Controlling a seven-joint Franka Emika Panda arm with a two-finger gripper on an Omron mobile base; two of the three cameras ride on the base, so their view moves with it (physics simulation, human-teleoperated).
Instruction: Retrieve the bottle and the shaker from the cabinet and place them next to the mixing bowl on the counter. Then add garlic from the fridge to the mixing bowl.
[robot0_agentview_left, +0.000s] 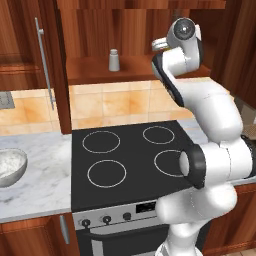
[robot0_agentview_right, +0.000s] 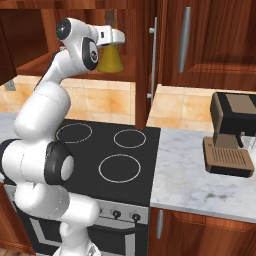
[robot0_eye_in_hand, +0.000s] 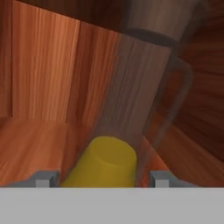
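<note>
We are reaching into the open cabinet (robot0_agentview_left: 130, 30) above the stovetop (robot0_agentview_left: 125, 155), and the step in hand, as we judge it, is closing on the bottle (robot0_agentview_right: 110, 59). In the right base view its olive-yellow cone stands on the cabinet shelf with the gripper (robot0_eye_in_hand: 103, 179) right at it; in the hand view the yellow body rises between the two fingers (robot0_eye_in_hand: 46, 178), one tip on either side. The fingers stand partly open, straddling the bottle — we cannot tell whether they touch it yet, so we would not call it held.

To do this well, we should keep the bottle centred between the tips and close evenly, so that neither finger pushes it sideways first. The body is a cone, so a grip on the slope may slip upward; we would seat the fingers low and level before squeezing. The bottle's own clear neck and handle show above the yellow in the hand view.

Once the grip is firm, we lift only a little, then draw straight back out of the cabinet, keeping the bottle upright and its neck below the cabinet top.

The shaker (robot0_agentview_left: 114, 60) stands apart on the same shelf, well to the left. The mixing bowl (robot0_agentview_left: 11, 167) waits on the surface (robot0_agentview_left: 40, 185) left of the stovetop.
</note>
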